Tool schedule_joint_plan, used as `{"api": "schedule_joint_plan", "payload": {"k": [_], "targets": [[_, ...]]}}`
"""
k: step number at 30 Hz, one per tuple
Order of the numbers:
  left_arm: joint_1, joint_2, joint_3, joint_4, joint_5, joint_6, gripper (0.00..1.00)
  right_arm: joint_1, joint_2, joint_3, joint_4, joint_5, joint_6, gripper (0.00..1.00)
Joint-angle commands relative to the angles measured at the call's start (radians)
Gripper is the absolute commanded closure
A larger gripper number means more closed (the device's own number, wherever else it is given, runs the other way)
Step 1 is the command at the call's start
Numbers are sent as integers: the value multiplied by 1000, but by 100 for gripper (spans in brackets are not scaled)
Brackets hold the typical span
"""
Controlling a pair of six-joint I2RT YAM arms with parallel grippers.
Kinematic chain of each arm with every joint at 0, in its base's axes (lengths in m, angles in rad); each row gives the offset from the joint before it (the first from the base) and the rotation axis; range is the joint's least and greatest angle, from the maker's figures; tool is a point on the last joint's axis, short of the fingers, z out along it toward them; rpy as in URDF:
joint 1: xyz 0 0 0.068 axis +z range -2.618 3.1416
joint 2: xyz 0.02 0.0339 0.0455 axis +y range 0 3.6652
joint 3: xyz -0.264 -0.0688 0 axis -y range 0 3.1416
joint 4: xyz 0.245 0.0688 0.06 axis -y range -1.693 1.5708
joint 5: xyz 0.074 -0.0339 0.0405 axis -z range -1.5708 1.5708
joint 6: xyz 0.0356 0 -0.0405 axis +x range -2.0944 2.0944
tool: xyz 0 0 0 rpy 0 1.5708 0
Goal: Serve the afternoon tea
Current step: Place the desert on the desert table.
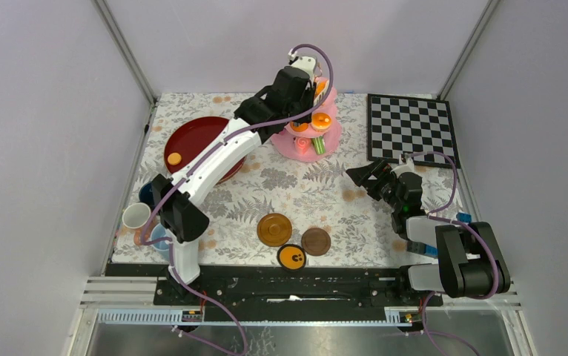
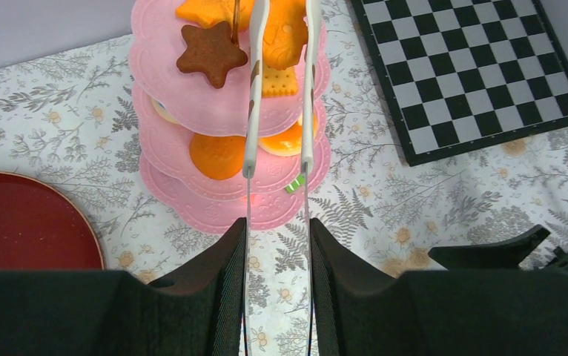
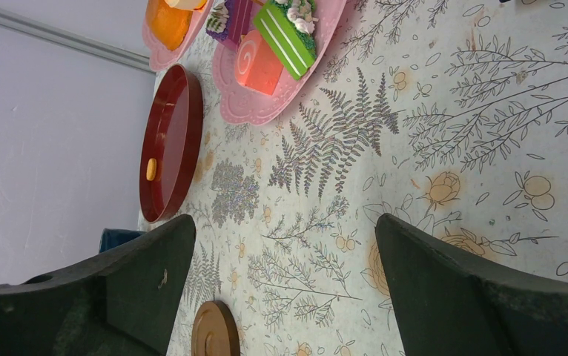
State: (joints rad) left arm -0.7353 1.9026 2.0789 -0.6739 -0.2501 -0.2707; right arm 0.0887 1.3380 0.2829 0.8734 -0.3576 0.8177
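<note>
the afternoon tea is spread over a fern-printed cloth [image 1: 318,196]. the pink cake stand [image 1: 299,150] is set at the far middle, all three tiers loaded with toy pastries. a red tray [image 1: 192,133] lies just to its left. brown saucers [image 1: 274,228] are grouped at the near edge. a white cup [image 1: 136,216], a dark-blue cup [image 1: 146,194] and a light-blue cup [image 1: 159,239] are clustered at the near left.

the left gripper [image 2: 277,226] is held over the stand, its black fingers pressed onto a pair of white tongs [image 2: 251,111]. the right gripper [image 3: 285,222] is spread wide and empty, low over bare cloth, apart from the stand.

the step is judged to be the lifting of an orange pastry [image 2: 285,37] from the top tier. the blades should be kept astride it and squeezed only enough to hold. the lift should be made straight up, so that the star biscuit [image 2: 210,52] beside it is not swept off and the tall stand is not tipped. the tray, where a small orange piece [image 1: 174,158] already lies, is the likely landing place.

the tong tips are cut off by the wrist view's top edge, so it cannot be told whether the pastry is pinched. from above, the top tier is covered by the left arm, which also half hides the dark-blue cup.
</note>
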Motion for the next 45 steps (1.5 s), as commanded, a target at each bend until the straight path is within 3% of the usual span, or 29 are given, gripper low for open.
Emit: {"api": "schedule_joint_plan", "payload": {"k": [1,22,33,45], "targets": [[-3,7,67,40,-58,39,73,-4,-4,1,49,1,0,2],[-2,18,73,16,-57,50,62,-4,3,3,55,-4,3,2],[-2,-11,93,17,-17,28,61,-4,6,4,56,-5,5,2],[-3,-270,-60,-41,-42,14,61,-4,5,3,59,-8,6,2]]}}
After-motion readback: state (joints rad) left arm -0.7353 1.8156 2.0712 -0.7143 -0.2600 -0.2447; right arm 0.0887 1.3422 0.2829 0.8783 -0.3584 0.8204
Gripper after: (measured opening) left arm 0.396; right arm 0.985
